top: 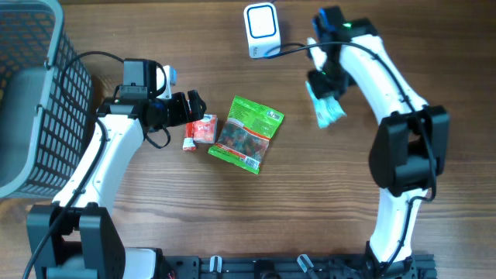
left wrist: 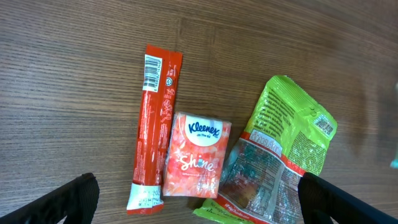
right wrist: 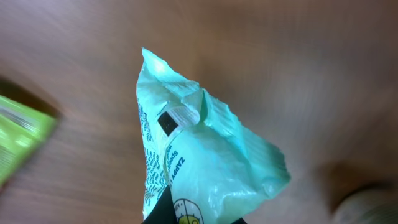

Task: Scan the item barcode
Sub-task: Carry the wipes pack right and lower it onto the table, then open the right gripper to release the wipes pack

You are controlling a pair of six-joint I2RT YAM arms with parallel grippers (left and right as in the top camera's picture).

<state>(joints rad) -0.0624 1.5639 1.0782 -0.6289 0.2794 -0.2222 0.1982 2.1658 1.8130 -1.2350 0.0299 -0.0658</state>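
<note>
The step in hand looks like setting the item down. The right gripper point(top: 320, 87) has its jaws pinched narrow on one end of a mint-green packet point(right wrist: 199, 149) and holds it off the tabletop point(top: 434, 39), to the right of the scanner point(top: 261, 29) and a little nearer the robot's base. In the right wrist view the packet shows a small dark-and-white label near its upper fold. It may be the barcode, but the picture is too blurred to say. The next move probably calls for opening the right gripper to leave the packet on the table, to the right of the scanner. The left gripper point(top: 195, 108) hovers with its jaws wide and nothing between them, left of the scanner and nearer the base. Below it a red stick pack point(left wrist: 152, 124) and a Kleenex tissue pack point(left wrist: 197, 155) lie side by side, with a green snack bag point(top: 246, 133) just beside them. These are likely later candidates.
</note>
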